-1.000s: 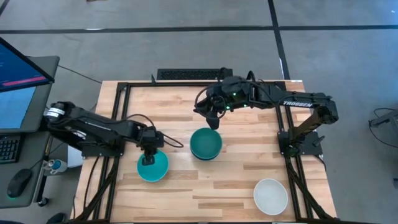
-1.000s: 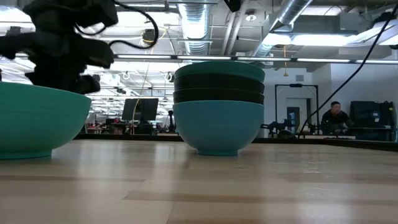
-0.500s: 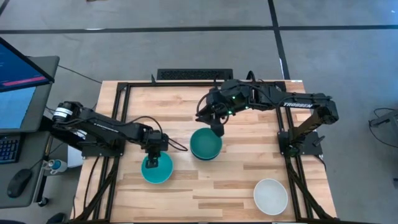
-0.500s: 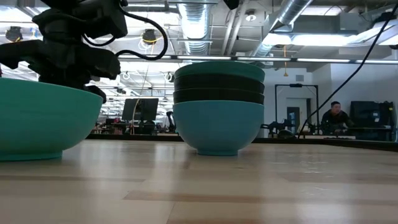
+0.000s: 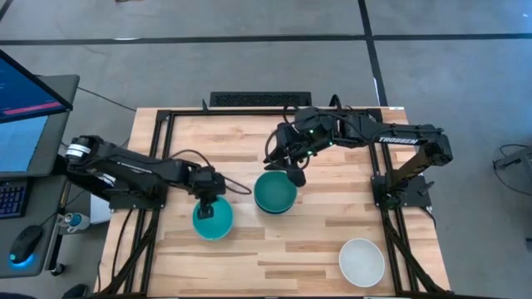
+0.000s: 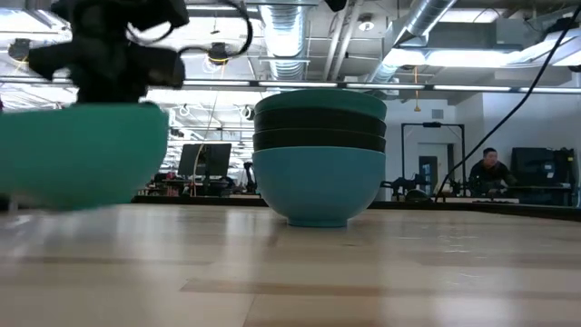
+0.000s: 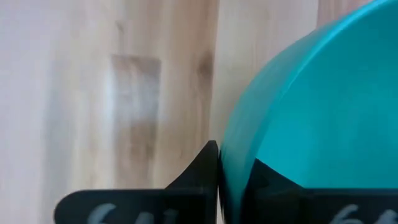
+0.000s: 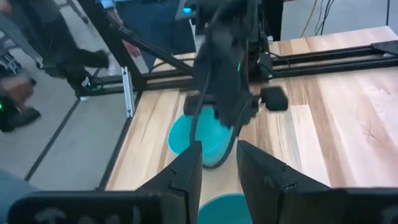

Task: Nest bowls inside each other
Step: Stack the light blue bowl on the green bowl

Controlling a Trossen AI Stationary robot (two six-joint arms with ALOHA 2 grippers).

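A turquoise bowl (image 5: 213,220) (image 6: 82,154) is in my left gripper (image 5: 205,202) (image 7: 233,158), left of the stack and lifted off the wood. The stack (image 5: 274,193) (image 6: 320,154) stands at the table's middle: a sky-blue bowl at the bottom, two black bowls in it, a dark teal-green one on top. My right gripper (image 5: 293,173) (image 8: 217,152) hovers open over the stack's far rim, touching nothing. A white bowl (image 5: 362,261) sits upright near the table's near right corner. My left gripper holds the turquoise bowl by its far rim (image 7: 225,171), one finger (image 7: 199,171) outside the wall and the other (image 7: 267,177) inside the hollow. The fingers come from above, pointing down. The bowl hangs upright below them, clear of the table.
A black frame (image 5: 166,149) runs along the table's left, far and right sides, and the right arm's base (image 5: 399,191) stands on the right. Bare wood lies between the stack and the white bowl. A monitor (image 5: 25,108) stands beyond the left edge. People show in the room (image 6: 490,168) (image 8: 18,87).
My left gripper has carried the turquoise bowl toward the table's right, nearer the stack, and raised it off the wood on which it rested. My right gripper has shifted a little toward the stack's far rim.
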